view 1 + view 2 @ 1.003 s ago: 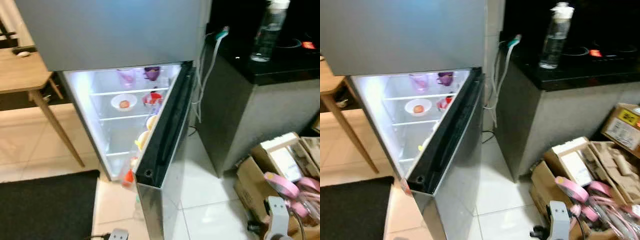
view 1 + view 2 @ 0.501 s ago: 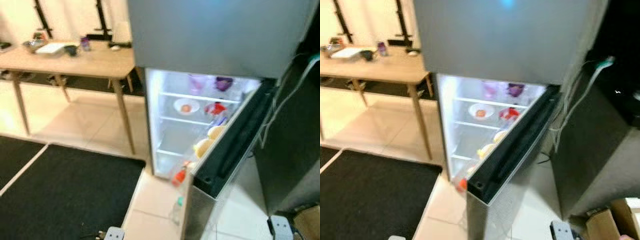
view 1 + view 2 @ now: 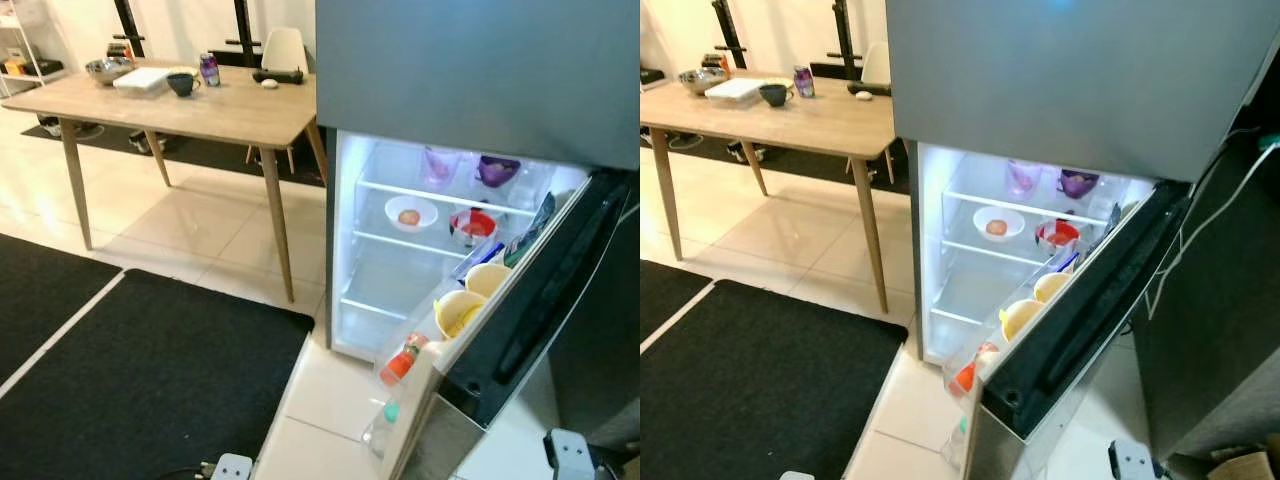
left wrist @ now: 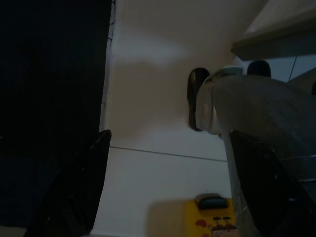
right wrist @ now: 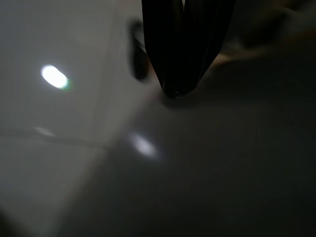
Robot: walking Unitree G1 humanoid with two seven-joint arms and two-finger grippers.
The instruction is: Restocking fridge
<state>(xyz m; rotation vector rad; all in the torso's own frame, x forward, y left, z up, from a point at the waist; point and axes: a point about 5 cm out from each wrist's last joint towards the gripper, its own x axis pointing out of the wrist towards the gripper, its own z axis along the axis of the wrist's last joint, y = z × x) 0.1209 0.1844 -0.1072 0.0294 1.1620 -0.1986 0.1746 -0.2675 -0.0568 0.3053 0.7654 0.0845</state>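
Standing before the open fridge (image 3: 480,80), the robot is facing its lit shelves, with a white bowl (image 3: 410,213) and red bowl (image 3: 472,225) at the middle shelf's front edge. The left arm is nearly still, the right arm is moving fast: the left gripper (image 4: 168,182) is spread wide above the floor, the right gripper (image 5: 185,47) pressed together, empty. Restock items are likely waiting on the wooden table (image 3: 230,115); walking there squarely, skirting the black mat (image 3: 130,390), seems advisable.

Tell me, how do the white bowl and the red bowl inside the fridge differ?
The white bowl is shallow, and a small reddish item lies in it; the red bowl is deeper, its contents unclear. The white bowl sits nearer the fridge's open side, the red bowl nearer the door. Both stand on the same middle shelf.
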